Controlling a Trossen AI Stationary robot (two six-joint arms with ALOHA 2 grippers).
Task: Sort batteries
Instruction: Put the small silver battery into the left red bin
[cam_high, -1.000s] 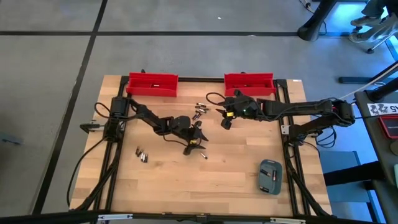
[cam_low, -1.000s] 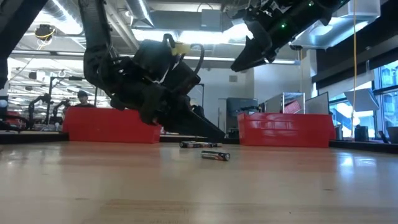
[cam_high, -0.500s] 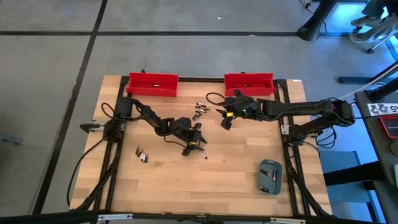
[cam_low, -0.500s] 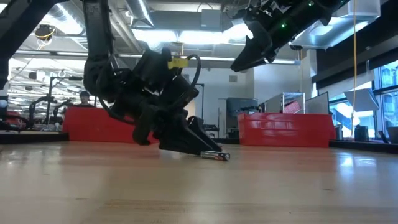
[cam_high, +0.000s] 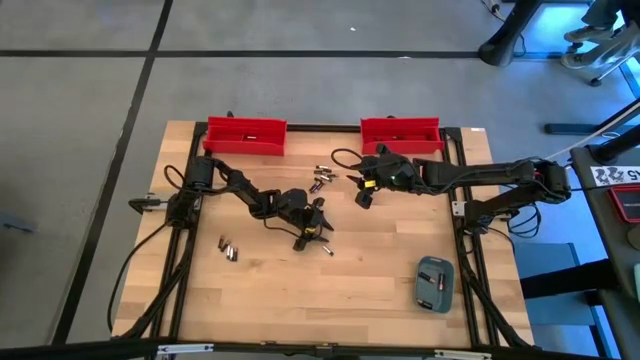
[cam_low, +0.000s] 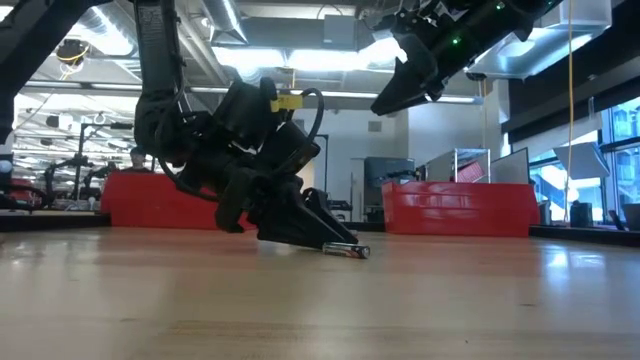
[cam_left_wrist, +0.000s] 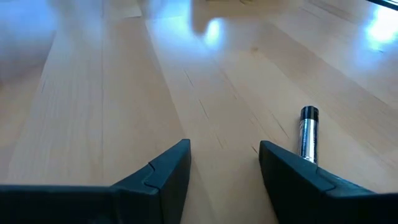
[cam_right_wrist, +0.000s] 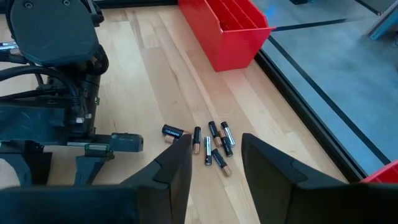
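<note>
Since a second ago my left arm has been dropping and tipping forward, and my left gripper (cam_low: 335, 243) is now sitting with its tips down at the wooden table (cam_high: 380, 290), right by the lone battery (cam_high: 328, 250) near the table's centre; in the last half second it has hardly been moving. Its fingers (cam_left_wrist: 163, 171) are standing apart with nothing between them, and in the wrist view that cell (cam_left_wrist: 308, 133) is lying just outside one finger rather than in the gap.

My right gripper (cam_high: 364, 196) is hanging well above the table at about one o'clock from centre, jaws part open and empty, looking down on the main cluster of batteries (cam_right_wrist: 211, 144).

As I am judging it, the sorting is barely begun: what looks like a cell is showing in the left red bin (cam_high: 245, 136) and maybe one in the right red bin (cam_high: 400, 133), though their insides are too small to read. Left to do: the cluster at twelve o'clock, a small group (cam_high: 230, 248) at eight o'clock, and the lone one. The grey-blue case (cam_high: 435, 283) is lying at four o'clock.

The lone battery is lying flat, its long axis running roughly ten o'clock to four o'clock in the high view.
</note>
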